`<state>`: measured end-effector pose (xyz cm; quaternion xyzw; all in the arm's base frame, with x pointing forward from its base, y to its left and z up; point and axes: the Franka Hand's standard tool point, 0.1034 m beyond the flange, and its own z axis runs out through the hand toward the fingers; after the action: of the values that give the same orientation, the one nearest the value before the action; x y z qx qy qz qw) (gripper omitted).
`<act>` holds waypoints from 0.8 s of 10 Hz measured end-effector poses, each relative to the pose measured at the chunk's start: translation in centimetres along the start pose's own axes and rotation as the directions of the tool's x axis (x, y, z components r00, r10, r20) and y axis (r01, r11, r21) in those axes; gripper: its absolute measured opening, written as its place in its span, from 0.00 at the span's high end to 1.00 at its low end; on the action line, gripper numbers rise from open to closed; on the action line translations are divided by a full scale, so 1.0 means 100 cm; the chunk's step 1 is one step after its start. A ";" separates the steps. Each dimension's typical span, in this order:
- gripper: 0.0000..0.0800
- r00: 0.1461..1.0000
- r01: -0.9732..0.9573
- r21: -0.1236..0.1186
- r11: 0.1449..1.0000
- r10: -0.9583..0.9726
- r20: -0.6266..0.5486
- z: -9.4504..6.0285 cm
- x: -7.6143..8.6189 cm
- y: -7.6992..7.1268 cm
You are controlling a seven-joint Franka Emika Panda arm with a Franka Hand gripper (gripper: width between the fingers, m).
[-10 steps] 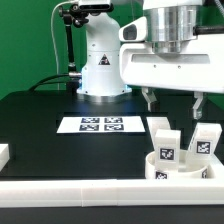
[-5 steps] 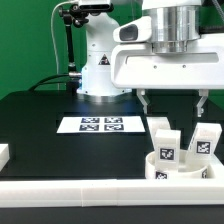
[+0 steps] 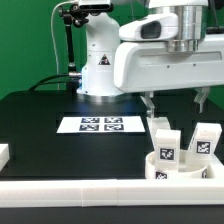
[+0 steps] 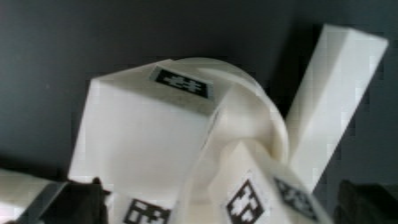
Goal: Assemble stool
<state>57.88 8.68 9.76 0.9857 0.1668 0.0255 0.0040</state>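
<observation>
Tool (image 3: 176, 103): released, fingers spread, empty; had turned in place since earlier. Seat (image 3: 178, 166) with leg blocks (image 3: 163, 141) unmoved at 6 o'clock below.

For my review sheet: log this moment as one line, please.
phase: hovering over parts | gripper: open, empty | seat: on table, leg blocks standing in it | marker board: flat on table

The marker board (image 3: 100, 125) lies flat mid-table (image 3: 40, 125). A white rail (image 3: 70, 192) runs along the table's near edge.
</observation>
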 end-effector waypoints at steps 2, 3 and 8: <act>0.19 0.992 0.125 -0.007 0.992 -0.125 0.003 0.000 -0.001 0.005; 0.19 0.982 0.187 -0.009 0.982 -0.186 0.005 0.000 -0.001 0.006; 0.19 0.744 0.667 -0.033 0.744 -0.665 0.063 0.005 -0.005 0.004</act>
<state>57.56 8.17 9.28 0.8611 0.5066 0.0037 0.0432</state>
